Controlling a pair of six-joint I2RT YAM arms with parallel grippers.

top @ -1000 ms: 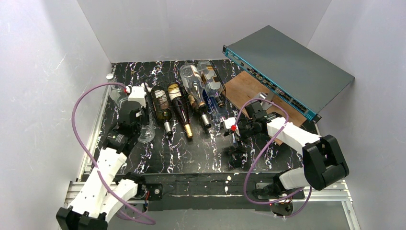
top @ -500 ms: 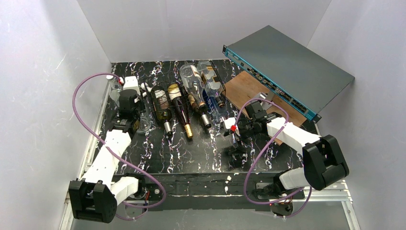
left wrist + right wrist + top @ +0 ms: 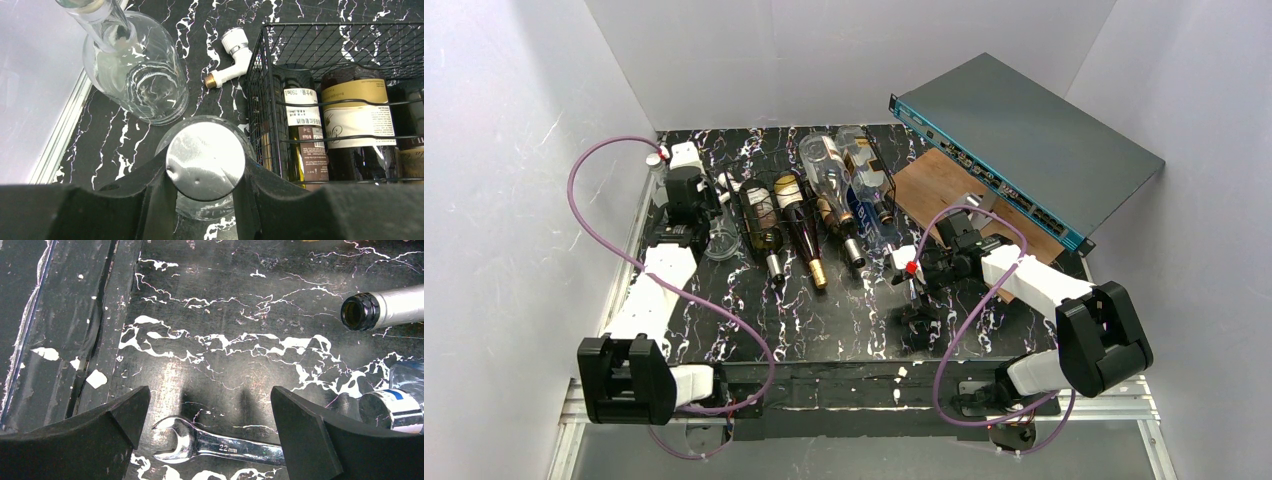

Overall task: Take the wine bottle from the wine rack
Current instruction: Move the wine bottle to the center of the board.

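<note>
Top external: wine bottle (image 3: 721, 243) being held just left of the wine rack (image 3: 746, 215)

Set-down on the desk (image 3: 854, 320) is judged next. Left wrist: its cap (image 3: 205, 160) is being clamped by the left jaws, long axis roughly upright, cap uppermost. Right wrist: the right jaws are being held wide apart, empty.

- We count one wine rack (image 3: 256, 90) of black wire.
- Three dark bottles (image 3: 802, 228) lie in it side by side; the clear ones piled at its far end we cannot count surely.
- Two clear bottles (image 3: 135, 75) are outside it, on the left arm's side.
- One wrench (image 3: 220, 445).
- One white pipe elbow (image 3: 232, 57).
- One grey box (image 3: 1034, 140).
- One wooden board (image 3: 934, 180).
</note>
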